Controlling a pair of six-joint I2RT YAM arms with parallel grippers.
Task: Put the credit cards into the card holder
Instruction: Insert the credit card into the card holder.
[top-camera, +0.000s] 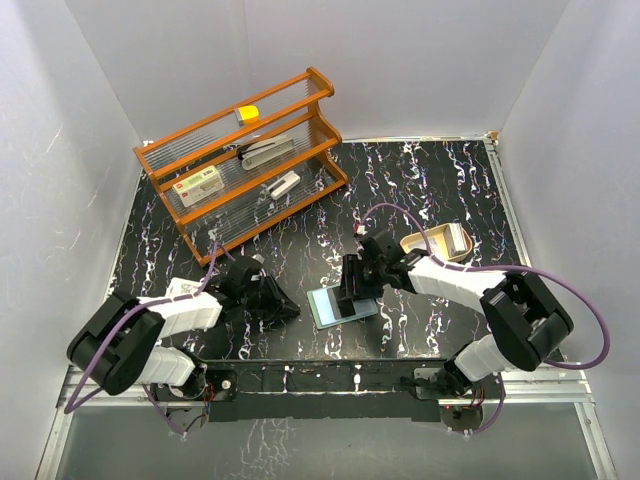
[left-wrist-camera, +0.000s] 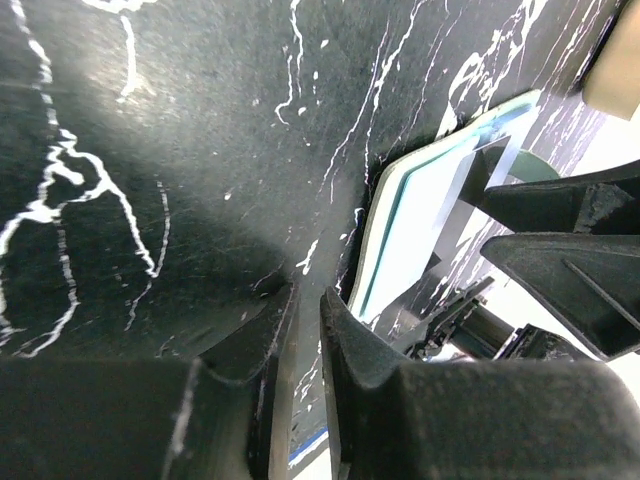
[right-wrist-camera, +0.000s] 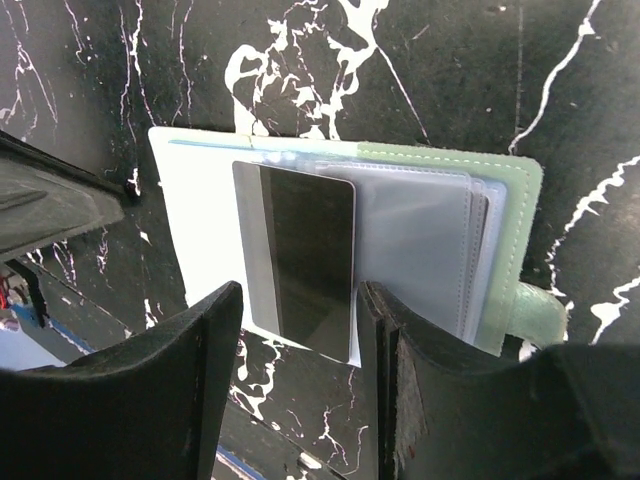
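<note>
The card holder (top-camera: 335, 305) lies open on the table's near middle, pale green with clear sleeves in the right wrist view (right-wrist-camera: 440, 250). A dark-faced credit card (right-wrist-camera: 305, 260) lies on its open pages, its near end at the holder's edge. My right gripper (top-camera: 350, 287) is open, its fingers (right-wrist-camera: 400, 380) either side of that card's near end. My left gripper (top-camera: 288, 308) rests low on the table just left of the holder, fingers nearly together with nothing between them (left-wrist-camera: 308, 300). Its view shows the holder's edge (left-wrist-camera: 420, 220). Another pale card (top-camera: 457, 238) stands in the tan tray.
The tan oval tray (top-camera: 422, 241) sits right of the holder behind my right arm. An orange wooden rack (top-camera: 250, 160) stands at the back left, with a white red-labelled box (top-camera: 200, 185) and other small items. White walls enclose the table.
</note>
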